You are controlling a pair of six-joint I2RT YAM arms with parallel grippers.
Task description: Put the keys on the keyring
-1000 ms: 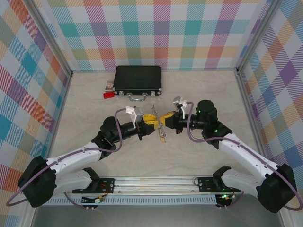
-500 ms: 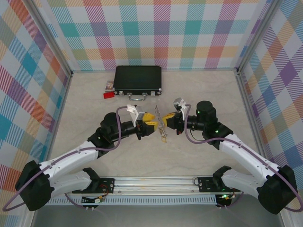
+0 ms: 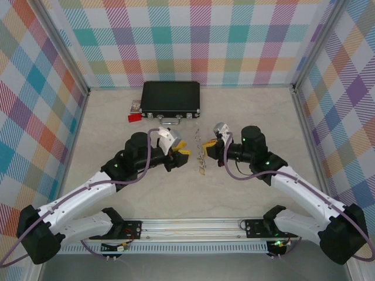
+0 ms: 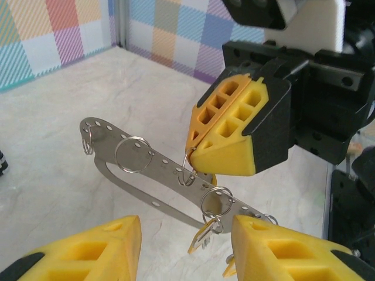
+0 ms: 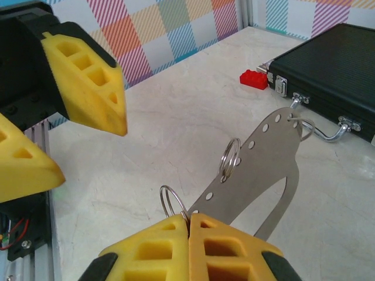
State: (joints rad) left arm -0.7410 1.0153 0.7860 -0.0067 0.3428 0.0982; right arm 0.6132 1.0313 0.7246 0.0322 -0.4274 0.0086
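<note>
Presently the keyring (image 5: 263,158) is held off the table, pinched near the middle in the fully closed right gripper (image 5: 188,219), with keys (image 4: 201,235) dangling below the grip. The left gripper (image 4: 184,237), part-open and empty, is faced straight at the loop. The loop's long axis lies crosswise to that approach.

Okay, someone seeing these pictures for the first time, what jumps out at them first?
Mid-table, the right gripper pinches the middle of a flat grey metal loop punched with holes and strung with small rings. The left gripper faces it, yellow jaws open and close to the loop. Behind them, a black rectangular case lies by the bright plaid back wall.
</note>
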